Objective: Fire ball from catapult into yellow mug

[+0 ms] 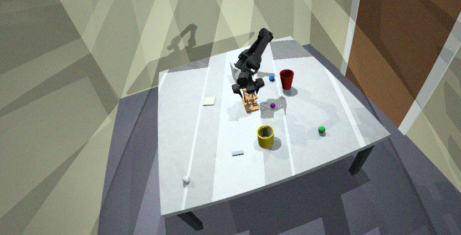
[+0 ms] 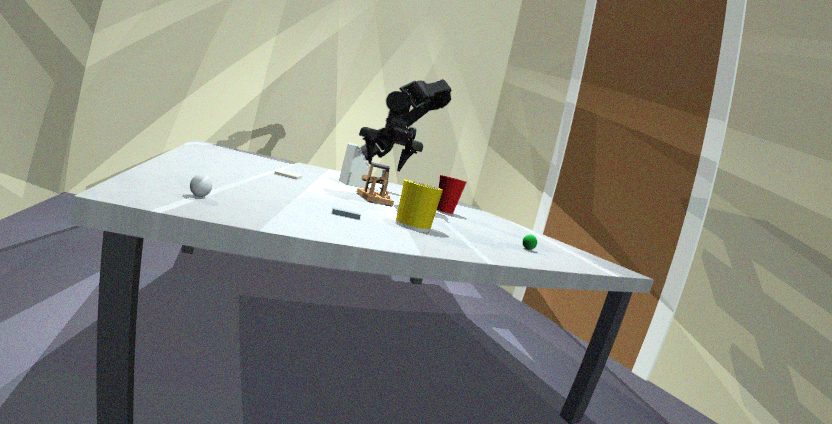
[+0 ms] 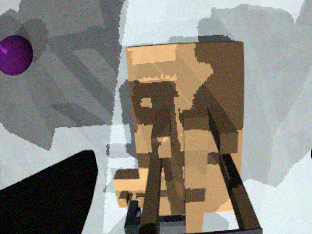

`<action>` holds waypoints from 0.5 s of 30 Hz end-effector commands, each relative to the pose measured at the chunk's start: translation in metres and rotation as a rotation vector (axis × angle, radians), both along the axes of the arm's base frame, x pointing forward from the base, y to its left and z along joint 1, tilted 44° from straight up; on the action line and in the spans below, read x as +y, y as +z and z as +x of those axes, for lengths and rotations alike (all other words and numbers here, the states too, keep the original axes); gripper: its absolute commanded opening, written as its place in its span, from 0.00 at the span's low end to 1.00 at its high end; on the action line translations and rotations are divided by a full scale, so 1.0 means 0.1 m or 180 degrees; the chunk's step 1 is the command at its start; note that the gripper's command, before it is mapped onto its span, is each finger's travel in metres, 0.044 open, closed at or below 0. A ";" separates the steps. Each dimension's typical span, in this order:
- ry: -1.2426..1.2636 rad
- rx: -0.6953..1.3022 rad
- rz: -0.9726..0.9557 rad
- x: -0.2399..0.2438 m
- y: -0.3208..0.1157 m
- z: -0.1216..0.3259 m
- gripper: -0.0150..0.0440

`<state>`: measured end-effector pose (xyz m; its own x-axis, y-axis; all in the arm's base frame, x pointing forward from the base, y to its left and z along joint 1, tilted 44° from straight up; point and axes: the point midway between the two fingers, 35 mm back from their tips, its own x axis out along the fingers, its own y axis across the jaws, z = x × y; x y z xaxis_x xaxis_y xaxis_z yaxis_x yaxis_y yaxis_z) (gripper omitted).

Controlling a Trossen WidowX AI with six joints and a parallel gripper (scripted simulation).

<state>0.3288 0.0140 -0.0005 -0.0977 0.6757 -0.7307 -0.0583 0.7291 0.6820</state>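
Observation:
The small wooden catapult (image 1: 252, 107) (image 2: 375, 195) (image 3: 222, 70) stands on the table, its flat base end toward the yellow mug. Dark bars on its frame reach the bottom of the wrist view. My gripper (image 1: 250, 97) (image 2: 384, 164) (image 3: 209, 155) is open and empty, its fingers spread to either side above the catapult. The yellow mug (image 1: 265, 141) (image 2: 418, 206) stands upright in front of the catapult. A purple ball (image 1: 272, 105) (image 3: 15, 56) lies beside the catapult. No ball is visible in the catapult; its rear is partly hidden by the gripper. The mug's floor shows only partly.
A red cup (image 1: 286, 81) (image 2: 451, 195) stands near a blue ball (image 1: 271, 78). A green ball (image 1: 321, 129) (image 2: 529, 241) and a white ball (image 1: 185, 179) (image 2: 200, 185) lie farther out. A cream square (image 1: 209, 101) (image 2: 288, 174) and a grey block (image 1: 237, 153) (image 2: 346, 213) lie flat.

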 end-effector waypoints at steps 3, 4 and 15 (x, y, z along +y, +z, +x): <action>0.0020 0.0054 0.0031 0.15 -0.12 -0.06 1.00; 0.0020 0.0054 0.0031 0.16 -0.13 -0.06 1.00; 0.0019 0.0053 0.0030 0.27 -0.26 -0.07 1.00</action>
<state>0.3228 0.0379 -0.0230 -0.1128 0.6775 -0.7268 -0.0580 0.7257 0.6855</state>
